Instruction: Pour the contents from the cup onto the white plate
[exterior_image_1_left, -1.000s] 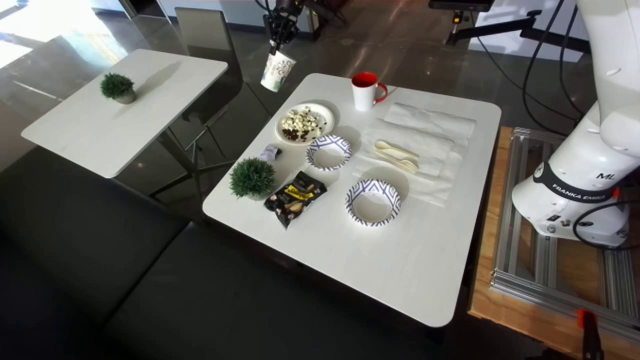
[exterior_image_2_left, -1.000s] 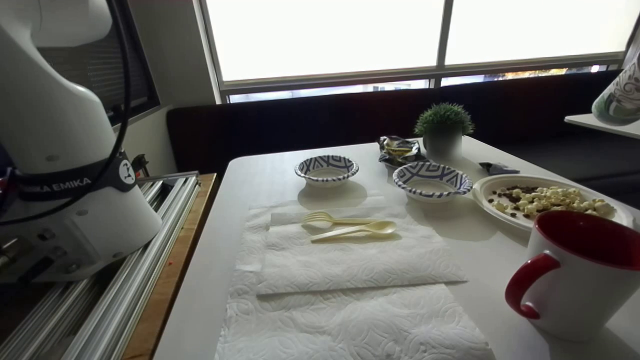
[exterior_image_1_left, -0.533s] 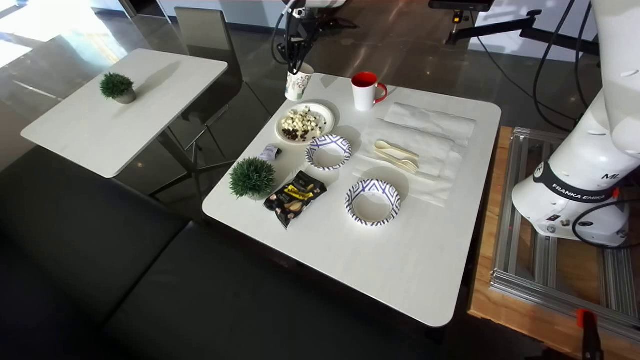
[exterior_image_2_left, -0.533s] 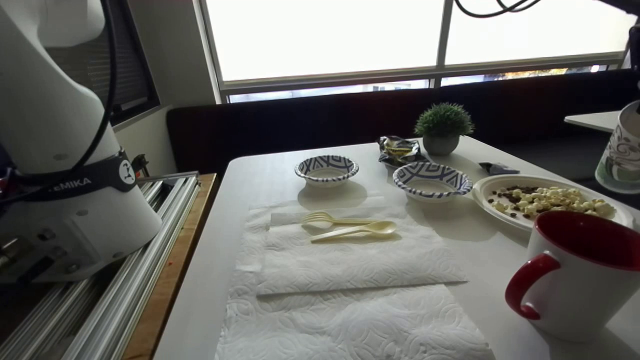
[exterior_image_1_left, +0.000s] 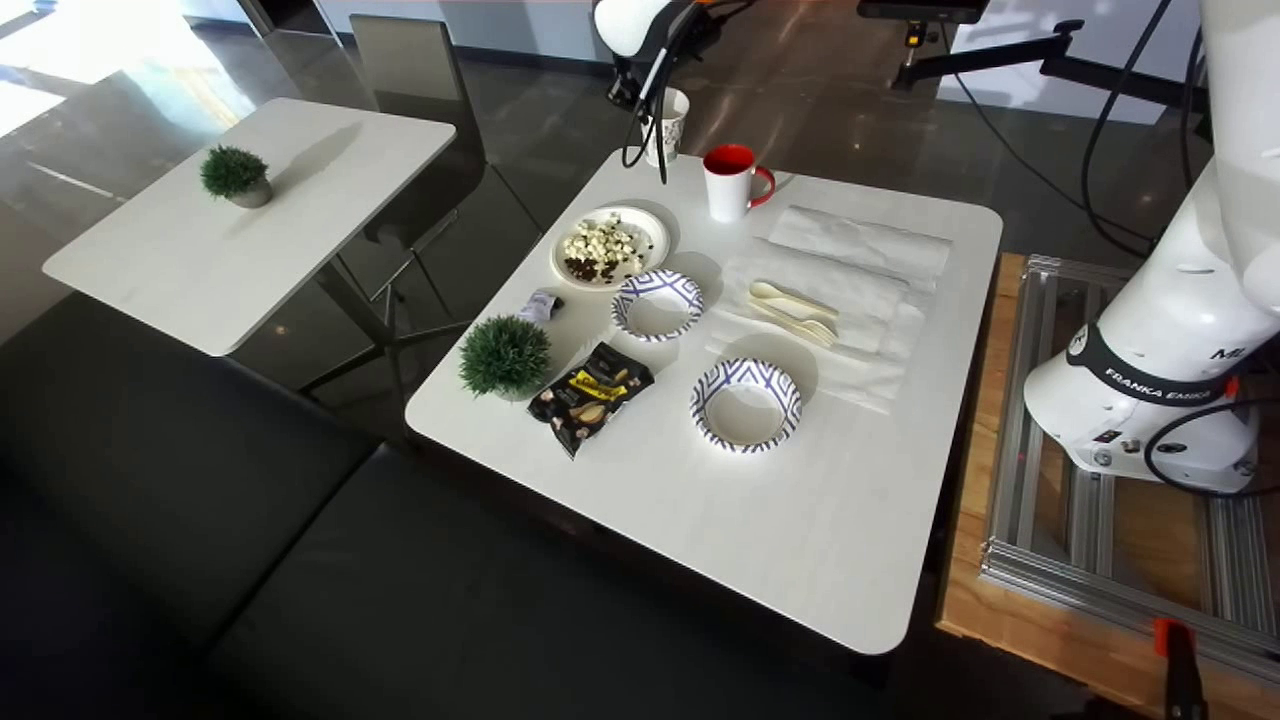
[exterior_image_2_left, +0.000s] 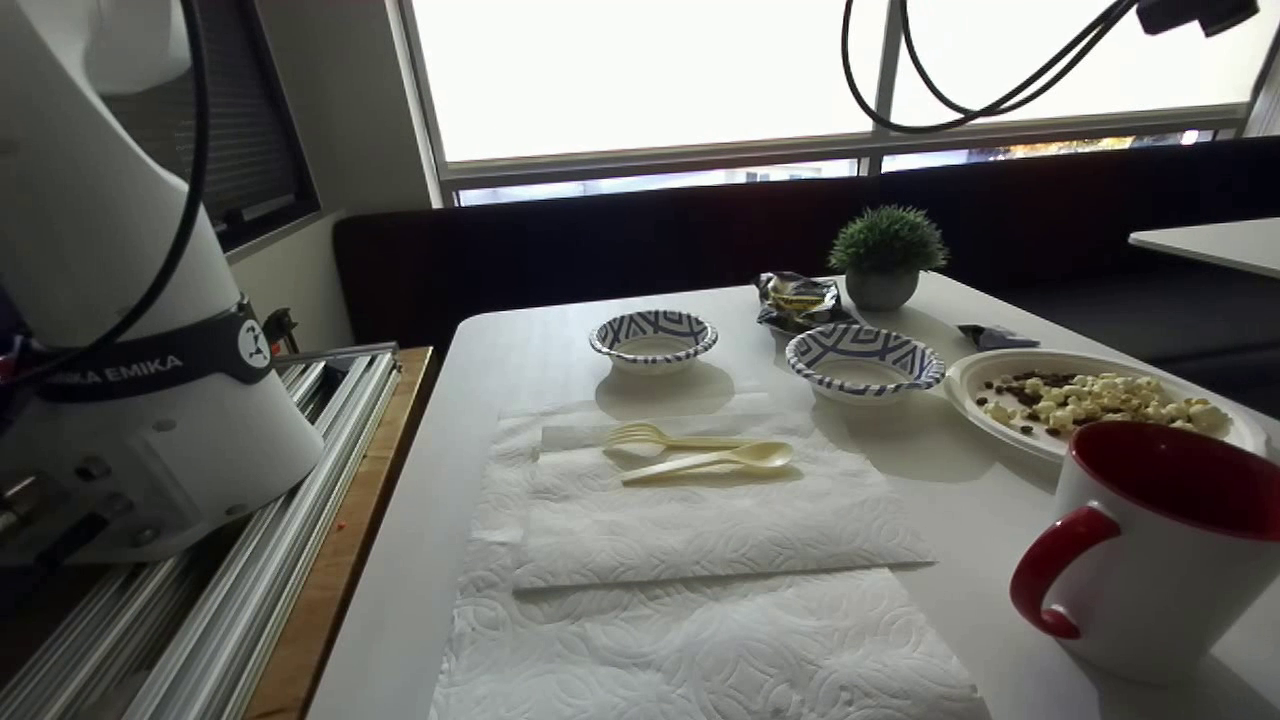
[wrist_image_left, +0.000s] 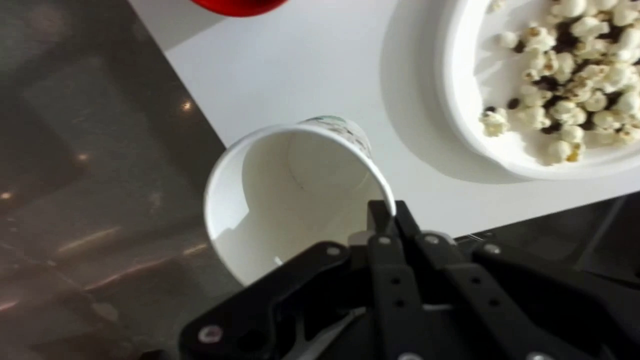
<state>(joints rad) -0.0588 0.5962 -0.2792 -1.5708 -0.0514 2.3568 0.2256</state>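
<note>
The white paper cup (exterior_image_1_left: 672, 128) with a printed pattern is near upright by the table's far edge, between the plate and the red-rimmed mug. In the wrist view the cup (wrist_image_left: 300, 200) shows a bare inside, with no contents visible. My gripper (wrist_image_left: 393, 216) is shut on the cup's rim, one finger inside and one outside. I cannot tell whether the cup touches the table. The white plate (exterior_image_1_left: 655, 240) holds popcorn and dark bits. It also shows in the wrist view (wrist_image_left: 457, 95) and in an exterior view (exterior_image_2_left: 965, 395), where the cup is out of view.
A red-and-white mug (exterior_image_1_left: 727, 190) stands close to the cup. Two patterned bowls (exterior_image_1_left: 657, 305), a black snack bag (exterior_image_1_left: 590, 395), a small packet (exterior_image_1_left: 540, 305) and a potted plant (exterior_image_1_left: 505, 355) are on the table. Paper towels (exterior_image_1_left: 850, 275) bear a fork and spoon.
The cup and gripper have moved from beyond the table edge near the plate towards the mug. The cup has turned from tilted to near upright. The plate's contents look unchanged.
</note>
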